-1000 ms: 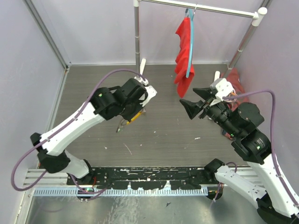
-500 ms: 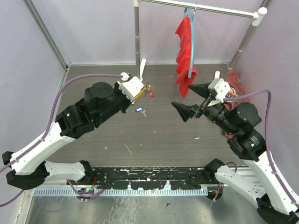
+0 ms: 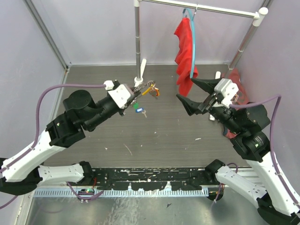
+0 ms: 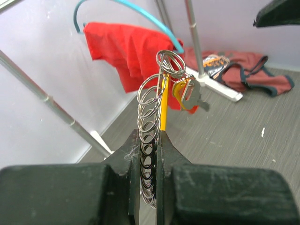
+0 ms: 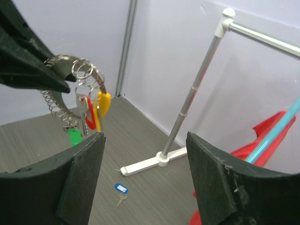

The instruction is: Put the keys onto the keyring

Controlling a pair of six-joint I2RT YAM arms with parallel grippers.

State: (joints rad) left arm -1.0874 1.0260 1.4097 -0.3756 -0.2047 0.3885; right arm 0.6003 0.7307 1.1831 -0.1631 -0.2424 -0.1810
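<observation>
My left gripper is shut on the keyring, a grey loop strung with small rings and a short orange section, and holds it above the table. In the left wrist view the keyring stands edge-on between the jaws. Keys with yellow, red and green tags hang from it. A blue-tagged key lies on the table below and also shows in the right wrist view. My right gripper is open and empty, to the right of the keyring and facing it.
A clothes rack stands at the back, with a white foot and an upright pole. A red cloth hangs on a light-blue hanger. Another red garment lies at the back right. Walls close both sides.
My left gripper has risen higher with the keyring and swung toward the right gripper. The blue-tagged key now lies uncovered. The right gripper has shifted slightly back.
</observation>
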